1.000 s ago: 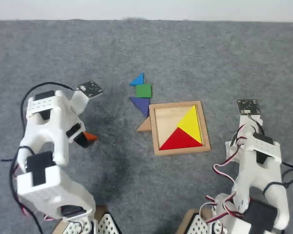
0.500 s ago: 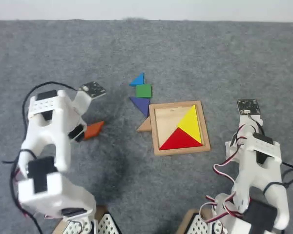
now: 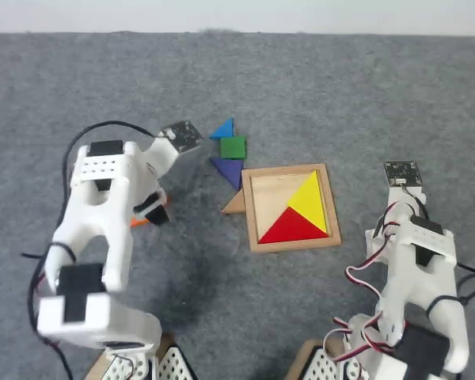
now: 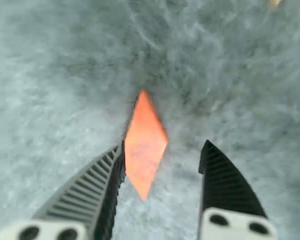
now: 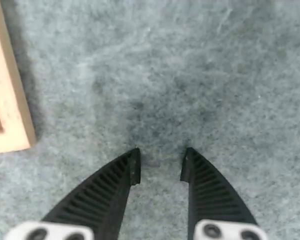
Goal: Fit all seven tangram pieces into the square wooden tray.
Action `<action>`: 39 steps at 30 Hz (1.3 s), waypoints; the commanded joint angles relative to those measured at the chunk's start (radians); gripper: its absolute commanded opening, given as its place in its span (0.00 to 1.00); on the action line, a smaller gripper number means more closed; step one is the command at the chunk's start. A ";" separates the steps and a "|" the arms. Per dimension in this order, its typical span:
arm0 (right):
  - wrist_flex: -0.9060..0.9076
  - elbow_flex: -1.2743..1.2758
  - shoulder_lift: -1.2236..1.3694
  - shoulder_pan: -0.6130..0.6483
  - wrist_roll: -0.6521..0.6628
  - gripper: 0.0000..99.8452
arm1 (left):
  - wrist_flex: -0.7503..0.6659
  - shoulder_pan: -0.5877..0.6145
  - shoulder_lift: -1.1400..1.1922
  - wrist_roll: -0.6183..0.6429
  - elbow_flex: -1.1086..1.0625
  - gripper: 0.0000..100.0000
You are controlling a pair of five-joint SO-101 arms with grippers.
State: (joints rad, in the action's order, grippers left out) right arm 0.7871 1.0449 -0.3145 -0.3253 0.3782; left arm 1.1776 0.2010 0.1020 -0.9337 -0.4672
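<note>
From above, a grey, fuzzy felt mat (image 3: 317, 87) covers the table, with a pale strip of wall along its far edge. My left arm (image 3: 103, 210) hangs over the orange piece (image 3: 140, 222), well apart from the square wooden tray (image 3: 297, 246). The tray holds a yellow triangle (image 3: 309, 202) and a red triangle (image 3: 291, 228). A tan triangle (image 3: 235, 204) touches its rim.

At my left wrist, my left claw (image 4: 164, 150) is spread wide and grips nothing. The flat, smooth orange diamond lies between the ribbed black fingers (image 4: 107, 185), close against one.

At my right wrist, my right claw (image 5: 161, 155) is parted a little over bare felt, holding nothing. The tray's pale wooden corner is off to one side.
</note>
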 commanded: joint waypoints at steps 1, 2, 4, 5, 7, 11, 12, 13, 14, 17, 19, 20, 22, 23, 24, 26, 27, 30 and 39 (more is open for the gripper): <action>-0.013 0.002 -0.027 0.005 -0.017 0.16 | -0.068 0.048 0.078 -0.068 0.041 0.23; -0.013 0.002 -0.027 0.005 -0.017 0.16 | -0.078 0.060 0.104 -0.081 0.053 0.23; -0.013 0.002 -0.027 0.005 -0.017 0.16 | -0.083 0.087 0.150 -0.101 0.084 0.23; -0.013 0.002 -0.027 0.005 -0.017 0.16 | -0.083 0.100 0.172 -0.104 0.102 0.23; -0.013 0.002 -0.027 0.005 -0.017 0.16 | -0.083 0.120 0.209 -0.104 0.137 0.23; -0.013 0.002 -0.027 0.005 -0.018 0.16 | -0.044 0.121 0.239 -0.103 0.168 0.21; -0.013 0.002 -0.027 0.005 -0.018 0.16 | -0.032 0.117 0.239 -0.103 0.168 0.18; -0.013 0.002 -0.027 0.005 -0.018 0.16 | -0.023 0.104 0.239 -0.103 0.168 0.15; -0.013 0.002 -0.027 0.005 -0.018 0.16 | -0.008 0.097 0.239 -0.103 0.166 0.12; -0.013 0.002 -0.027 0.005 -0.018 0.16 | 0.044 0.071 0.239 -0.100 0.165 0.06; -0.013 0.002 -0.025 0.005 -0.018 0.16 | 0.068 0.048 0.238 -0.091 0.165 0.05; -0.013 0.000 -0.025 0.005 -0.018 0.16 | 0.078 0.035 0.235 -0.068 0.168 0.05; -0.013 0.000 -0.025 0.005 -0.018 0.16 | 0.089 0.014 0.198 -0.023 0.168 0.05; -0.013 0.000 -0.025 0.005 -0.018 0.16 | 0.101 0.003 0.164 -0.008 0.168 0.05; -0.013 0.000 -0.025 0.005 -0.018 0.16 | 0.115 -0.009 0.124 0.006 0.168 0.05; -0.013 0.000 -0.025 0.005 -0.018 0.16 | 0.153 -0.046 0.029 0.028 0.168 0.05; -0.013 0.000 -0.025 0.005 -0.018 0.16 | 0.172 -0.069 -0.017 0.040 0.166 0.05; -0.013 0.000 -0.025 0.005 -0.018 0.16 | 0.212 -0.155 -0.127 0.080 0.166 0.05; -0.013 0.000 -0.025 0.005 -0.018 0.16 | 0.098 -0.451 -0.104 0.361 0.239 0.05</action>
State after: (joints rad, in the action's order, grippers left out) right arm 0.7871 1.0449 -0.3145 -0.3253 0.3782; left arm 1.3418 -0.1366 -0.0100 -0.6989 -0.3122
